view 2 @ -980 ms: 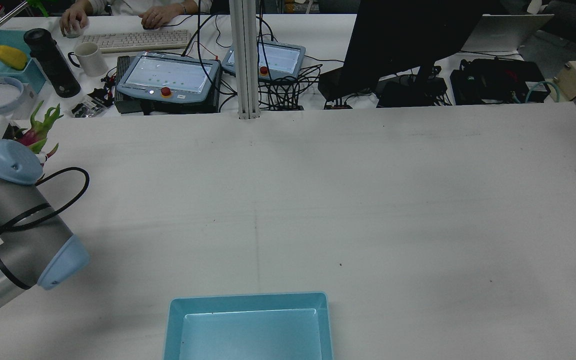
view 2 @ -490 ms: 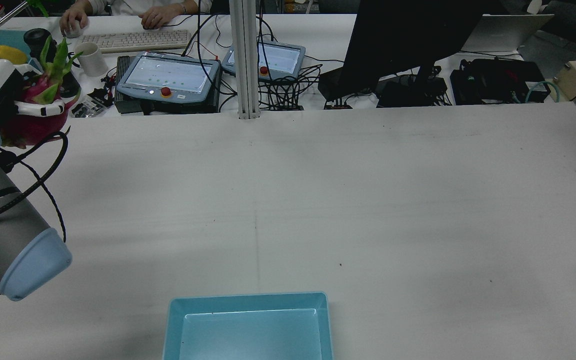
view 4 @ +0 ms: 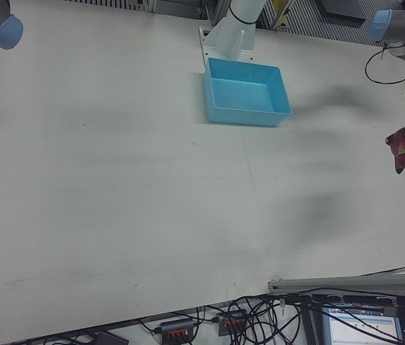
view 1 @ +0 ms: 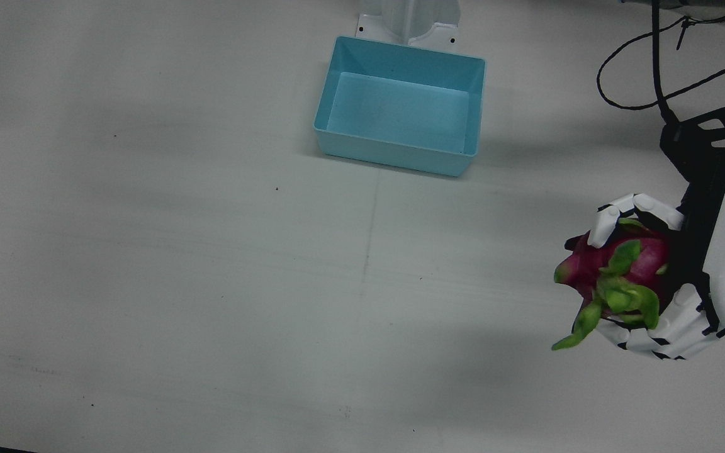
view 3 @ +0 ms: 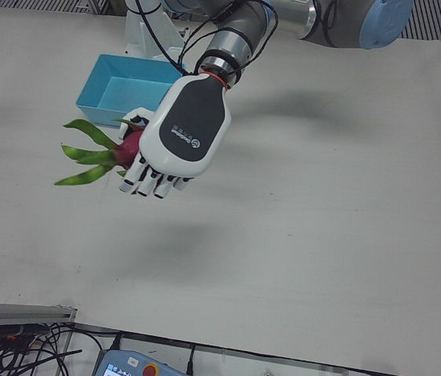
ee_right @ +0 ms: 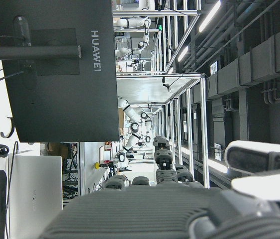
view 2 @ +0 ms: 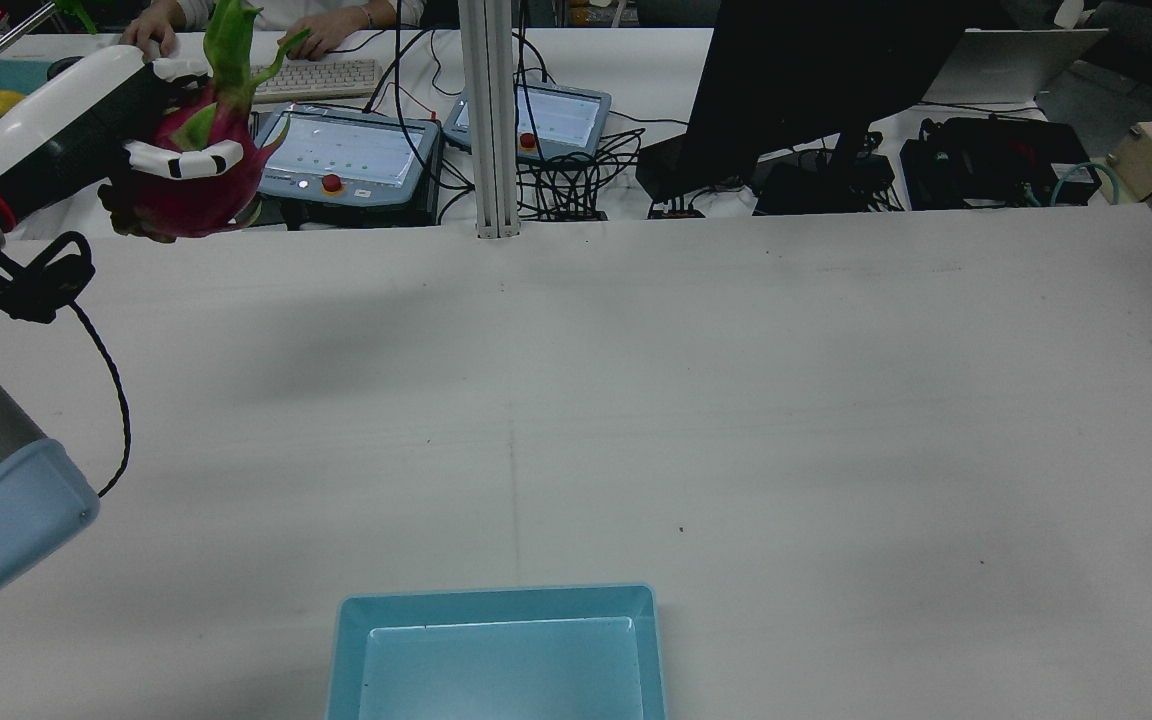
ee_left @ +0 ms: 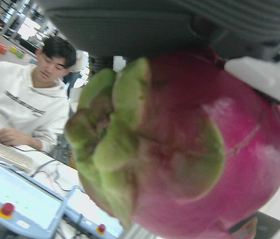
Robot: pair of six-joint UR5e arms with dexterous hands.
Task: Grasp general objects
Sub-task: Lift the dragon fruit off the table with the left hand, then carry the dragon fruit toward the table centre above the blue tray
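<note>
One dragon fruit (view 1: 608, 267) sits in your left hand (view 3: 175, 141), lifted above the table (view 1: 211, 283).
Fingers (view 1: 652, 336) wrap it; blue bin (view 1: 400, 104) stands well apart. Right hand's grip: empty.

Bare white table (view 1: 211, 283), blue bin (view 1: 400, 107) apparently the lone obstacle

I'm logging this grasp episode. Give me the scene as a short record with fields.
held object: dragon fruit
holder: left hand, fingers wrapped around the fruit
fruit height: lifted clear of the table
bin: blue bin, empty, near the pedestals
right hand: open and empty, held still above the table
</note>
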